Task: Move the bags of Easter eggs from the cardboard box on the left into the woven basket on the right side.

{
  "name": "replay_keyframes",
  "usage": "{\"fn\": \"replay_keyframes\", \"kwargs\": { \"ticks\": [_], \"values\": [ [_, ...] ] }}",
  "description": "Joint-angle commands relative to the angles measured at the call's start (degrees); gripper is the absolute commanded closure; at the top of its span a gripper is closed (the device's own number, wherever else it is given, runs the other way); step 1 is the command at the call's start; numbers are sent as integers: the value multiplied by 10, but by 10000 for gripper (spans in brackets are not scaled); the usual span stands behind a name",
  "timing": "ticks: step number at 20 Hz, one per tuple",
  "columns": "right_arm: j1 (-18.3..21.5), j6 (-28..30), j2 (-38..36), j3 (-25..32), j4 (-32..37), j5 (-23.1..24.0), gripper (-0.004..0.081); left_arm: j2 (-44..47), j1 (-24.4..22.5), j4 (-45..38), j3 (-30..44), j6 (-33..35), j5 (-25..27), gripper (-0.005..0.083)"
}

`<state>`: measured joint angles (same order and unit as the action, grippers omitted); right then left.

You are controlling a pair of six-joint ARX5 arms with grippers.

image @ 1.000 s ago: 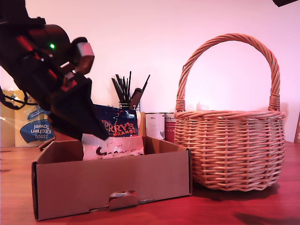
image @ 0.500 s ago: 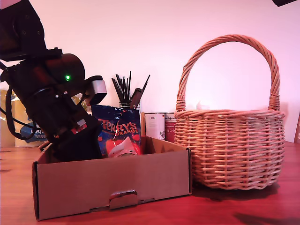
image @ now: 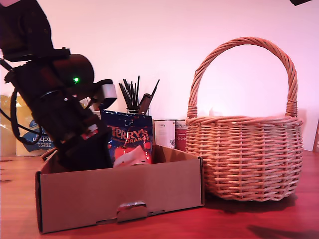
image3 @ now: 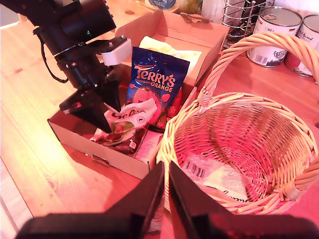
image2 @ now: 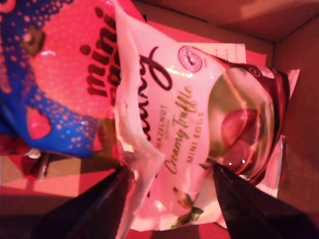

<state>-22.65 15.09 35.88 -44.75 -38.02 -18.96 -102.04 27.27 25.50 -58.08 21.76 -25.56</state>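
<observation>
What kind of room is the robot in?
Probably a kitchen or home worktop: a wooden table with food tins, a wire utensil holder and a kitchen towel pack behind the box.

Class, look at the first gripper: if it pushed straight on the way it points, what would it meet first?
Probably the white Galaxy pouch, which lies between the open jaws of my first gripper, inside the cardboard box.

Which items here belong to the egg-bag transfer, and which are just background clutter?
Job:
white Galaxy pouch
dark blue Terry's Orange pouch
shallow brown cardboard box
round tan wicker basket

Lying about:
yellow kitchen towel pack
metal tins
wire utensil holder
</observation>
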Motion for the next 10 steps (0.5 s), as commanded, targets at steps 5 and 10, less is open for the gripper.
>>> {"fn": "replay_keyframes", "kwargs": {
  "ticks": [5, 10],
  "values": [
    [-3, 2, -2, 0, 5, -2, 783, -19, 47, -1, -1, -12, 26, 289],
    [-3, 1, -2, 0, 5, -3, 783, -56, 57, -1, -1, -23, 56, 345]
  ]
}}
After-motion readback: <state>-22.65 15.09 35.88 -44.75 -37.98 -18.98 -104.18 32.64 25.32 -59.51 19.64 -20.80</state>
